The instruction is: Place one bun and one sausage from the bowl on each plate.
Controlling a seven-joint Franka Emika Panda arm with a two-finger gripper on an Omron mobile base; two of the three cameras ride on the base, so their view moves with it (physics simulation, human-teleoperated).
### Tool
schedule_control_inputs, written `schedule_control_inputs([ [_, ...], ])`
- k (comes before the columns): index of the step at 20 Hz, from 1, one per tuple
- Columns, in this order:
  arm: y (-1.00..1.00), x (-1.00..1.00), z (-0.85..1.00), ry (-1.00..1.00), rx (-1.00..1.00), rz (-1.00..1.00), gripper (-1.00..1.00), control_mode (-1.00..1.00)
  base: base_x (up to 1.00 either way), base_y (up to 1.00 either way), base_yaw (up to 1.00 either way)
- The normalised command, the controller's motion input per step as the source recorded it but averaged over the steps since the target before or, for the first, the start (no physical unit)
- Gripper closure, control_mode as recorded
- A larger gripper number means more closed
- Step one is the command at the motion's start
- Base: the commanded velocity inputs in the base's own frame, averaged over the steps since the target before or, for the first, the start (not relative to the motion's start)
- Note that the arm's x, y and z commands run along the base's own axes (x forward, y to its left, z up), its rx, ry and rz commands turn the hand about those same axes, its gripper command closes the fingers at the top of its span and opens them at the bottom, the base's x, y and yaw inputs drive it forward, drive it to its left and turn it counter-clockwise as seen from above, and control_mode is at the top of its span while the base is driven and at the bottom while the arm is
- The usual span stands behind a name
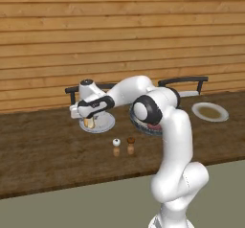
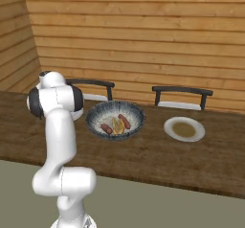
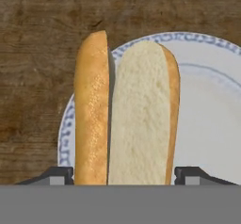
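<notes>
My gripper (image 1: 88, 121) hangs low over the left plate (image 1: 104, 124), shut on a split bun (image 1: 89, 122). In the hand view the bun (image 3: 127, 115), one half crust out and one half crumb out, fills the space between both finger tips of the gripper (image 3: 124, 176), above the plate's (image 3: 207, 115) left rim. I cannot tell whether the bun touches the plate. The bowl (image 2: 95, 114) sits mid-counter with two sausages (image 2: 124, 121) and another bun (image 2: 116, 125) inside; my arm hides part of the bowl (image 1: 135, 120). The right plate (image 2: 184, 129) lies farther right.
Salt and pepper shakers (image 1: 116, 147) (image 1: 130, 146) stand on the wooden counter in front of the left plate. Two dark chair backs (image 2: 182, 90) (image 2: 91, 83) rise behind the counter against a plank wall. The counter's front edge runs close to my base.
</notes>
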Motion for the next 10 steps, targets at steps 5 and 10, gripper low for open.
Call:
schedule_control_inputs([
  [5, 0.00, 0.00, 0.00, 0.00, 0.00, 0.00, -1.00, -1.00, 0.00, 0.00, 0.00],
  [10, 0.00, 0.00, 0.00, 0.00, 0.00, 0.00, -1.00, -1.00, 0.00, 0.00, 0.00],
])
